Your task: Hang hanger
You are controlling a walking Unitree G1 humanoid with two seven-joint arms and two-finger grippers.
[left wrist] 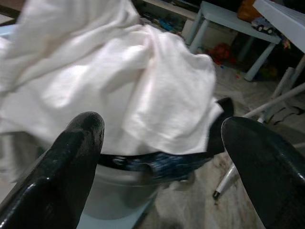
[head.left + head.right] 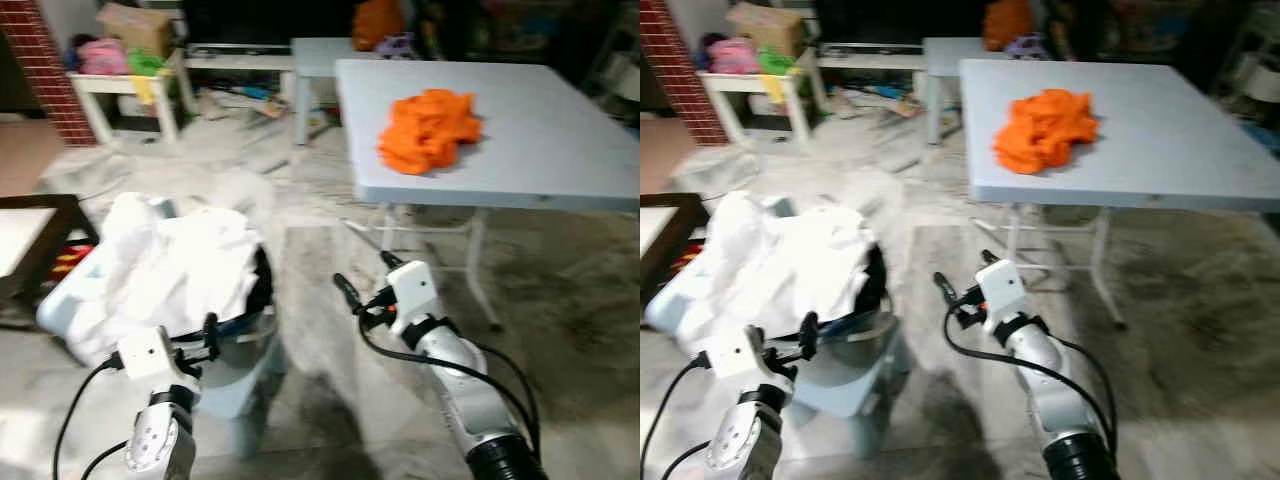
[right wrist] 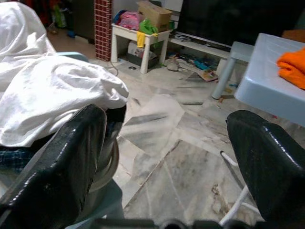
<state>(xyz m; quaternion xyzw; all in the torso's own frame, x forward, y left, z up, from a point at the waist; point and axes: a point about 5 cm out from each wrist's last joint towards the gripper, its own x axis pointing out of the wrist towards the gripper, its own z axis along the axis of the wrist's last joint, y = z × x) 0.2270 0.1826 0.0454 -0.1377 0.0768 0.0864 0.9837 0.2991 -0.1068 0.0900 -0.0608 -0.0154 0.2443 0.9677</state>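
Left gripper [image 1: 159,157] and right gripper [image 3: 164,157] are held with fingers apart beside white laundry [image 2: 175,265]; nothing is gripped.

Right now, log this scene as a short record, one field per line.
setting: home room with marble-pattern floor
left gripper: open, empty, facing the white cloth
right gripper: open, empty, held over the floor
white cloth: heaped on a pale blue basket, dark fabric beneath it
orange cloth: bunched on the folding table
small white table: at back left, holding a cardboard box
hanger: none identifiable
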